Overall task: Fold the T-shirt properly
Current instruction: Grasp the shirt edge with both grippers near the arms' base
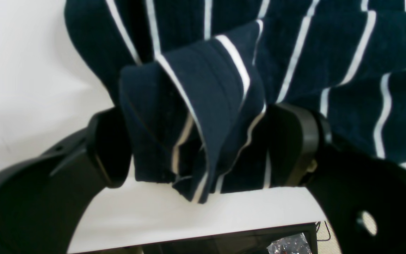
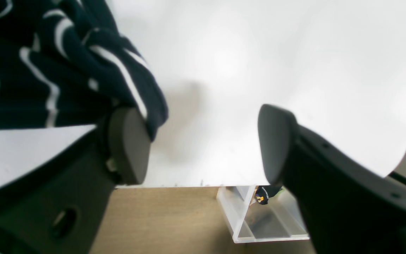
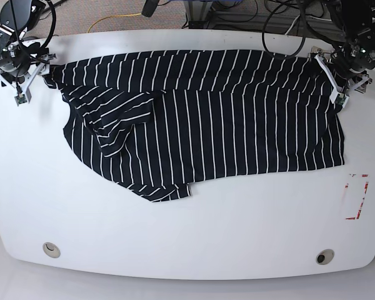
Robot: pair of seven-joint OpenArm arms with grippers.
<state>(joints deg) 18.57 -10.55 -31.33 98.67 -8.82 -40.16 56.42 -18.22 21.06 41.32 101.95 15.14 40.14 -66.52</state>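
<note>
The T-shirt [image 3: 225,119], dark navy with thin white stripes, lies spread across the far half of the white table [image 3: 187,237], its left part rumpled and folded over. My left gripper [image 1: 203,148] is at the shirt's far right corner. Its jaws stand wide, and a bunched fold of the T-shirt [image 1: 203,106] sits between the fingers [image 1: 108,151]. In the base view this gripper [image 3: 339,87] is at the right. My right gripper [image 2: 203,148] is at the far left corner, open with only bare table between its fingers. A shirt edge [image 2: 83,70] drapes over its left finger [image 2: 129,144].
A red-marked label [image 3: 356,197] lies on the table at the right. Two round holes [image 3: 50,249] [image 3: 325,257] sit near the front edge. Cables run behind the table. Past the table edge in the right wrist view is a clear plastic box [image 2: 259,218] on a wooden floor.
</note>
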